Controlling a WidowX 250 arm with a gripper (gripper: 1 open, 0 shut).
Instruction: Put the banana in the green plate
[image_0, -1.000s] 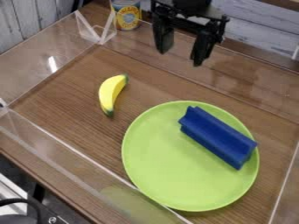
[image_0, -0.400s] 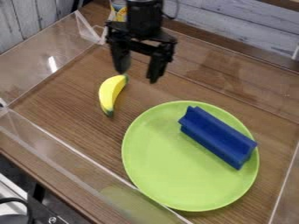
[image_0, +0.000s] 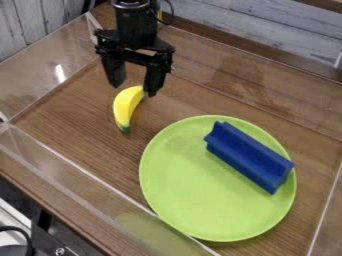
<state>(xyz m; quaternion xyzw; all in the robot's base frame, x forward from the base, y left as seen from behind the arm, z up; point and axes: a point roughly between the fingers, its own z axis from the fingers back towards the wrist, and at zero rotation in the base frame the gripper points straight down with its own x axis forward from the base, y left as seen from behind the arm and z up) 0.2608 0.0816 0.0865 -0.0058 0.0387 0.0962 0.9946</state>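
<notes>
The banana (image_0: 126, 107) is small, curved and yellow with dark tips, lying on the wooden table left of the green plate (image_0: 201, 195). My gripper (image_0: 134, 79) hangs pointing down at the banana's upper end. Its two black fingers stand apart and the banana's upper end is between them. No clear gap shows between the fingertips and the fruit. The green plate is large, round and lime-coloured, at the front right.
A blue rectangular block (image_0: 247, 154) lies on the right part of the plate. Clear plastic walls (image_0: 54, 170) fence the table at left and front. A yellow-labelled can (image_0: 144, 15) stands at the back behind the arm.
The gripper has travelled from the back right toward the left and down, ending at the banana. It stayed open. Banana, plate and block have not moved.
</notes>
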